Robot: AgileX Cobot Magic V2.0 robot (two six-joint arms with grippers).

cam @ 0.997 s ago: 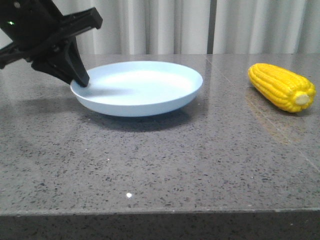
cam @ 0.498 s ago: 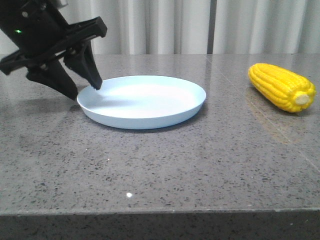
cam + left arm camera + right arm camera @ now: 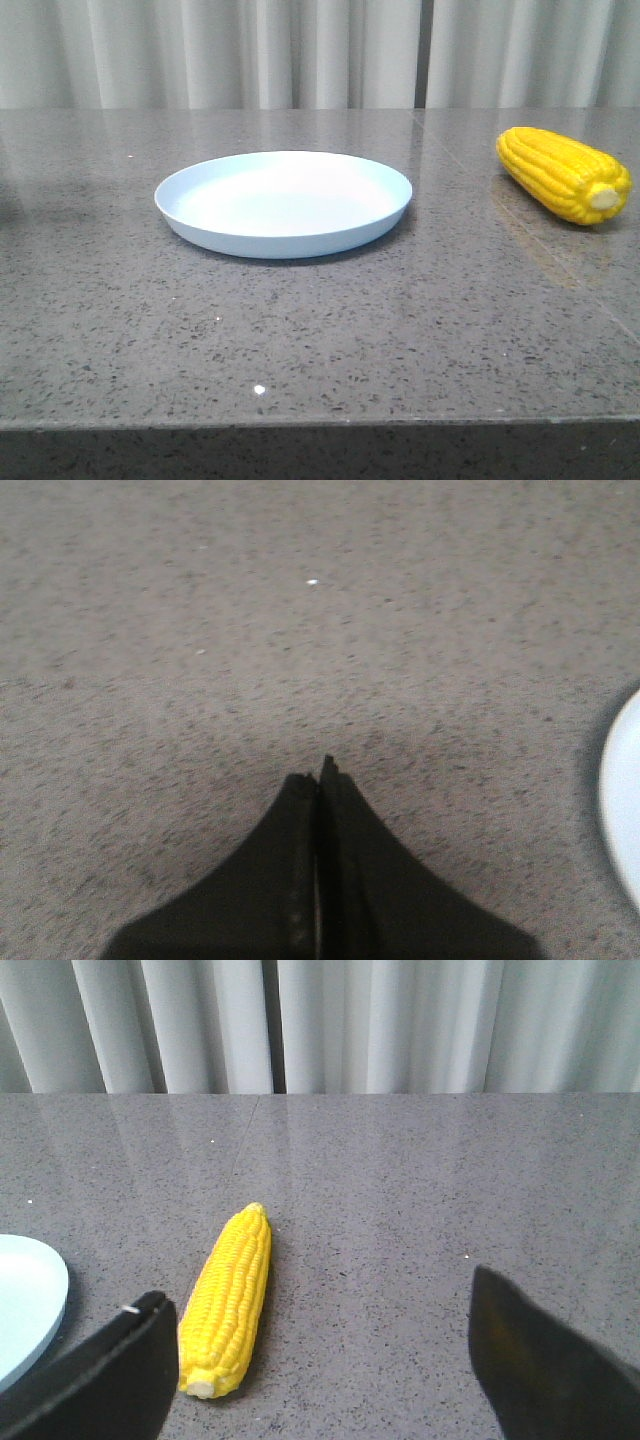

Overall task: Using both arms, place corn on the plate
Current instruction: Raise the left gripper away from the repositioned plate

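Note:
The pale blue plate (image 3: pixel 284 202) lies flat on the grey stone table, left of centre in the front view. The yellow corn (image 3: pixel 563 172) lies on the table at the far right, pale stub end toward me. Only a dark bit of my left gripper shows at the left edge of the front view. In the left wrist view my left gripper (image 3: pixel 318 772) is shut and empty over bare table, with the plate's rim (image 3: pixel 622 800) off to one side. In the right wrist view my right gripper (image 3: pixel 318 1305) is open wide and empty; the corn (image 3: pixel 229 1297) lies just ahead of one finger (image 3: pixel 110 1370), and the plate's edge (image 3: pixel 30 1305) shows at the far left.
Pale curtains (image 3: pixel 300 50) hang behind the table's back edge. The table's front edge (image 3: pixel 320 425) runs near the bottom of the front view. A seam in the stone (image 3: pixel 455 190) runs between plate and corn.
My left gripper has moved away from the plate's left rim and drawn back almost out of the front view. The plate, raised and tilted a second ago, came down and now lies flat.

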